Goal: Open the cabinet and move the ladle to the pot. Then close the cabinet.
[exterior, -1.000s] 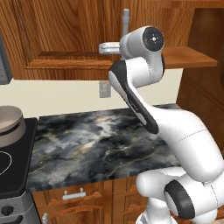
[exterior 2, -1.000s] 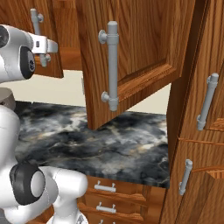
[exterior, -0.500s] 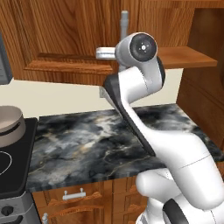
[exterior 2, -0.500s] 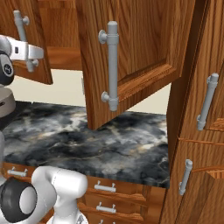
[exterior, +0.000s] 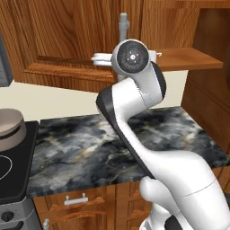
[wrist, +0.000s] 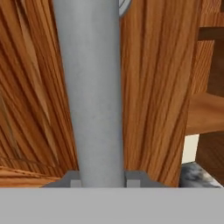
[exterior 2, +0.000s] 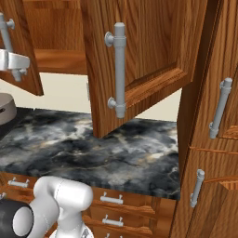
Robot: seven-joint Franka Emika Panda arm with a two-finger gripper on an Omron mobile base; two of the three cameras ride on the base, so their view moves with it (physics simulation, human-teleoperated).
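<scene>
My gripper (wrist: 103,179) is shut on the long grey bar handle (wrist: 89,92) of the cabinet's left door; both finger tips (wrist: 71,179) press its sides. In the left base view the gripper (exterior: 102,59) sits at the door's handle (exterior: 123,21), in front of the cabinet shelf (exterior: 188,57). From the right base view the gripper (exterior 2: 13,62) holds the left door's handle (exterior 2: 4,28), and the right door (exterior 2: 148,51) stands wide open. The pot (exterior: 10,129) rests on the stove at far left. The ladle is hidden.
A dark marbled counter (exterior: 90,148) lies under the cabinet, with drawers (exterior 2: 111,200) below it. The black stove (exterior: 11,179) borders the counter's left end. A tall wooden unit with vertical handles (exterior 2: 219,108) stands at the right.
The hand has pulled the left door's handle outward and to the left, swinging that door further open. The arm's upper joints have come closer to the cameras. The right door has not moved.
</scene>
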